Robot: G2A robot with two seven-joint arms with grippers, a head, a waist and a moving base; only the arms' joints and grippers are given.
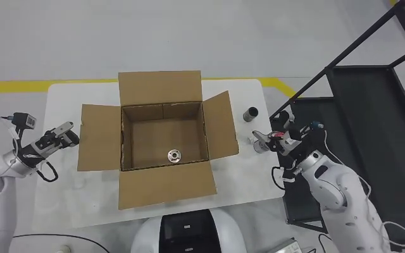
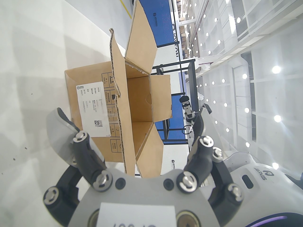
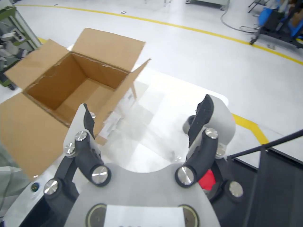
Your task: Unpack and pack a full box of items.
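Box point(image 1: 159, 86) sits open at the centre of the surface point(image 1: 243, 186), all four flaps splayed. On its floor you have one round metal part point(image 1: 173, 154), on the side toward the near edge. By the right edge you have two grey pieces: far cylinder point(image 1: 251, 114) standing alone, near cylinder point(image 1: 259, 147) just beside one finger of the right hand point(image 3: 146, 109), which is spread wide, gripping nothing. Left hand point(image 2: 129, 114) is at the left edge, spread wide, empty, facing the box.
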